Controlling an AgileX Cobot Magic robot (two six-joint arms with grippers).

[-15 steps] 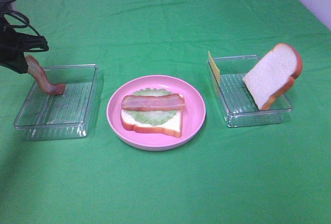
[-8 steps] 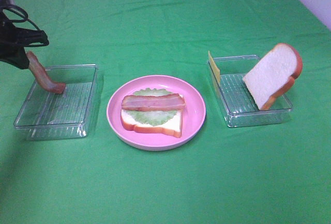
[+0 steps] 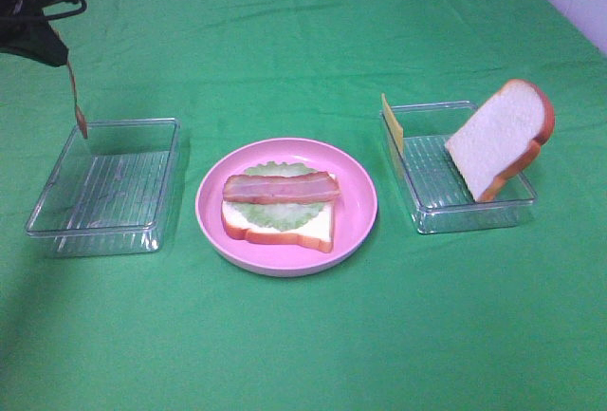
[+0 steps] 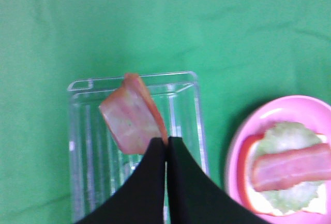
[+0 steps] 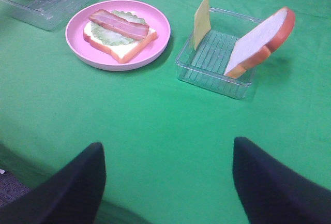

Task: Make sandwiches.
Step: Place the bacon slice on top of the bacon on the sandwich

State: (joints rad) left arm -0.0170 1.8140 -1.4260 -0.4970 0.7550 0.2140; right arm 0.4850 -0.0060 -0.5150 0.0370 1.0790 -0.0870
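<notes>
A partial sandwich (image 3: 279, 210) lies on the pink plate (image 3: 358, 204): a bread slice, lettuce and one bacon strip; it also shows in the right wrist view (image 5: 120, 29). My left gripper (image 3: 59, 53) is shut on a second bacon strip (image 3: 76, 103), hanging above the left tray's far edge; the left wrist view shows the strip (image 4: 133, 116) pinched at the fingertips (image 4: 167, 142). A second bread slice (image 3: 501, 138) leans in the right tray (image 3: 429, 212), with a cheese square (image 3: 393, 122) upright at its far left corner. My right gripper (image 5: 165, 182) is open, high over the cloth.
The left clear tray (image 3: 104, 188) holds nothing. A green cloth (image 3: 303, 335) covers the table. A pale wall shows at the far right corner.
My left gripper has risen and lifted the bacon strip out of the left tray; the strip now hangs free above the tray's far edge.
</notes>
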